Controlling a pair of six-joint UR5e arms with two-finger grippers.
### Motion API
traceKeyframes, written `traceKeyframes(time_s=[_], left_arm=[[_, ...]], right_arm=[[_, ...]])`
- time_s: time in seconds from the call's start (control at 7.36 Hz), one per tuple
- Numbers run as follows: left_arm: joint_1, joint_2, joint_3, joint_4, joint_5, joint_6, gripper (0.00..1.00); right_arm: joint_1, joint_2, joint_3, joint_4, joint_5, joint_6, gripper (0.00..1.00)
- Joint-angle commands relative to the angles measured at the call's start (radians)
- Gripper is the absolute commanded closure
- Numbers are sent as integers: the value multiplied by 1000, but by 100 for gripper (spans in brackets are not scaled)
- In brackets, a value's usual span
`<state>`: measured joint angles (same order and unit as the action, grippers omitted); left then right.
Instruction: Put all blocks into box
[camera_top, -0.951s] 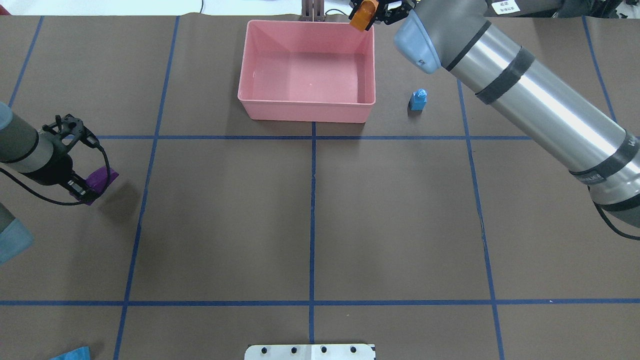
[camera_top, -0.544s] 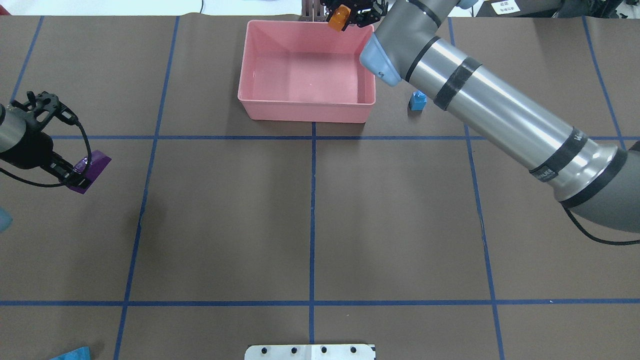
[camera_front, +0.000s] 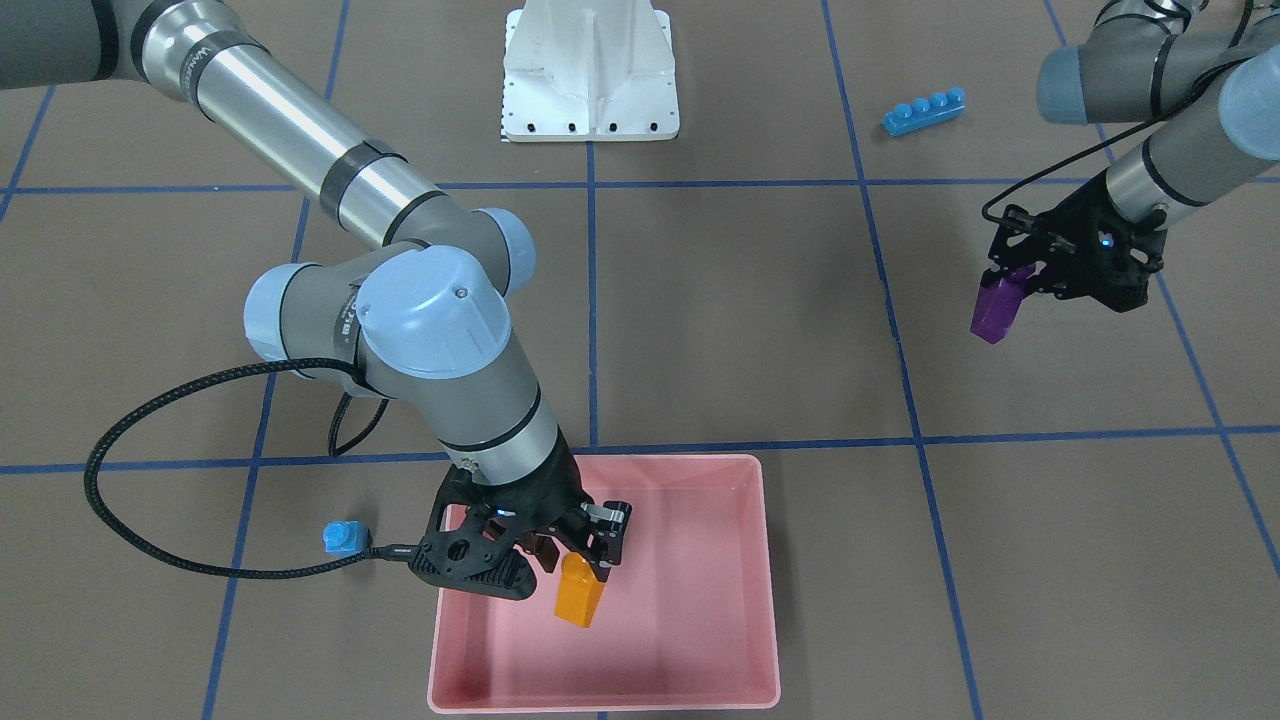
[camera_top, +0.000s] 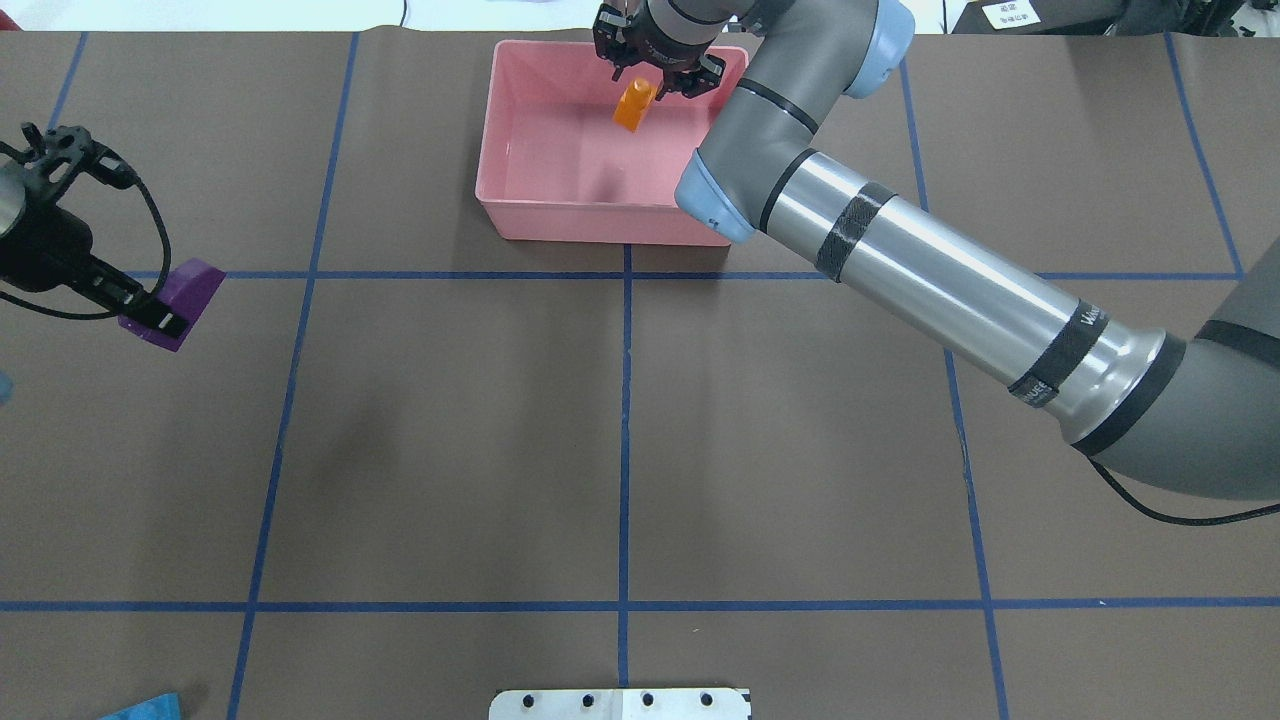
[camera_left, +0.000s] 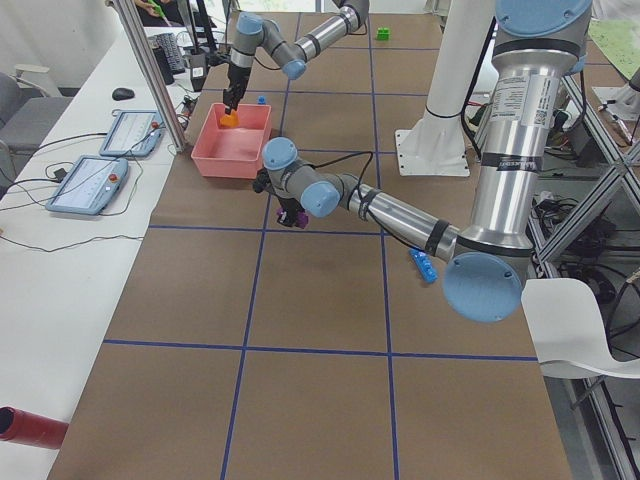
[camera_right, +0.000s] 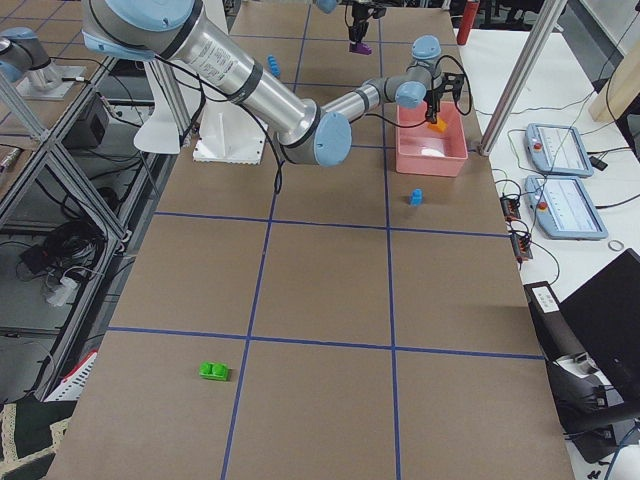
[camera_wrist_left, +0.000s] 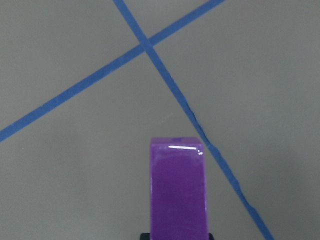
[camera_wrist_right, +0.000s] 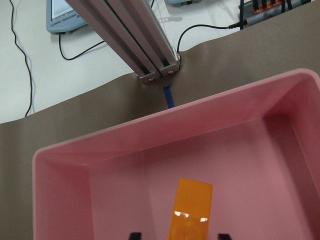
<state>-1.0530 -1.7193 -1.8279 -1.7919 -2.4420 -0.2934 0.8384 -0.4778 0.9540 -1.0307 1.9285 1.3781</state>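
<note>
My right gripper hangs open over the far part of the pink box. The orange sloped block is just under it, in the air above the box floor; in the right wrist view the block has a gap to each fingertip. My left gripper is shut on the purple sloped block and holds it above the table at the left edge. The small blue cube stands beside the box and is hidden by the arm in the overhead view. The long blue bar and the green block lie on the table.
The white metal base stands at the table's near edge by the robot. An aluminium post rises just beyond the box's far wall. The right arm's long forearm stretches across the table's right half.
My right gripper has moved left from the box's far right corner to over the box and has opened; the orange block is now below it. My left gripper has carried the purple block farther away.
</note>
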Motion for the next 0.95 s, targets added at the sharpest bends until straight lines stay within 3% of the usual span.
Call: traceKeyframes(time_s=[0.0, 0.14, 0.27, 0.41, 0.68, 0.82], left_arm=[[-24, -138, -1, 28, -83, -186, 100], [-21, -251, 16, 23, -88, -361, 100], [-16, -390, 82, 17, -86, -521, 100], [-3, -493, 164, 11, -71, -602, 100], [-1, -618, 299, -41, 38, -660, 100], [42, -673, 385, -175, 134, -758, 100]], right_arm=[[30, -13, 136, -283, 51, -147, 0], [59, -19, 231, -501, 66, -318, 0], [77, -75, 308, -603, 57, -484, 0], [114, -182, 357, -577, 60, -522, 0], [125, -385, 350, -243, -7, -566, 0], [114, -428, 307, -123, -44, -586, 0]])
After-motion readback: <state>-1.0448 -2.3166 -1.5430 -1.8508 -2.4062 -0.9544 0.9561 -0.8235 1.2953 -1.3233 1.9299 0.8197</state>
